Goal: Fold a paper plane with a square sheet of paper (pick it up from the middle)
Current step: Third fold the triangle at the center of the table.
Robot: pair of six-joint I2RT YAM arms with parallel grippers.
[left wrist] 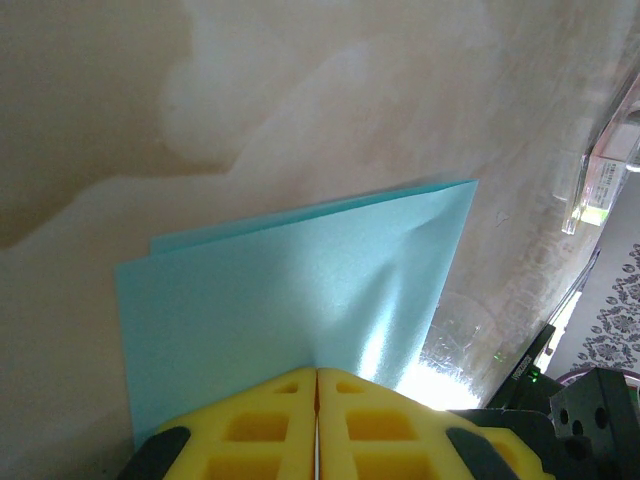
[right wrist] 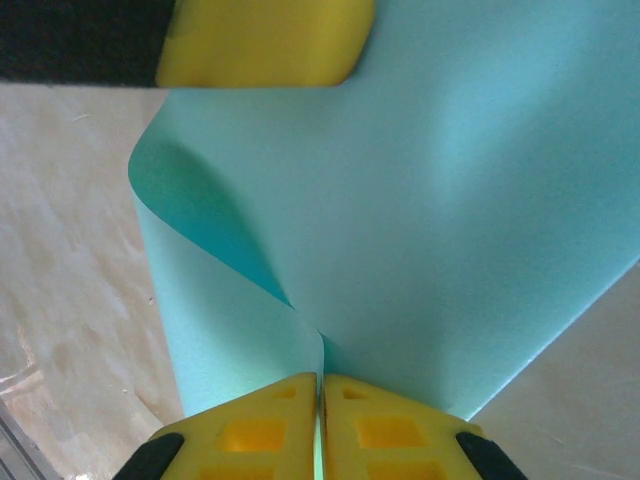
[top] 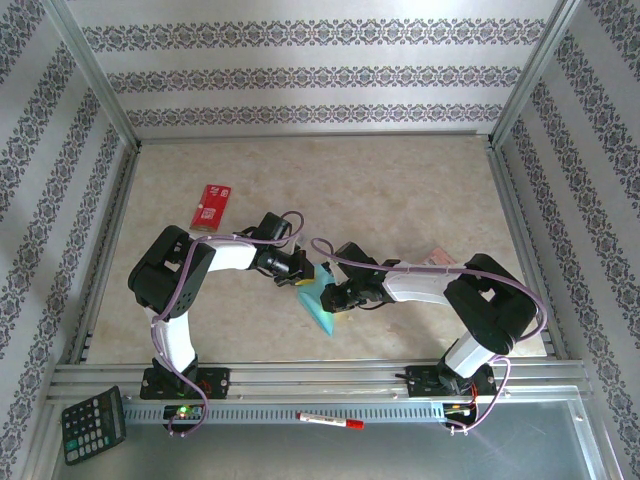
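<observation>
— Pinching what, the left claw (left wrist: 317,372)?
— The paper (left wrist: 300,290): its yellow pads (left wrist: 270,400) are pressed together on the near edge, and the folded teal sheet fans away over the table (left wrist: 120,120).
— And the right claw (right wrist: 320,378)?
— Closed too, nipping a curled fold of the same paper (the left one's pad touches its far edge).
— Where is the sheet?
— Between the two arms, at the table's near middle. A red packet (top: 211,206) lies well apart, back left; a calculator (top: 92,428) sits at the near left corner.
</observation>
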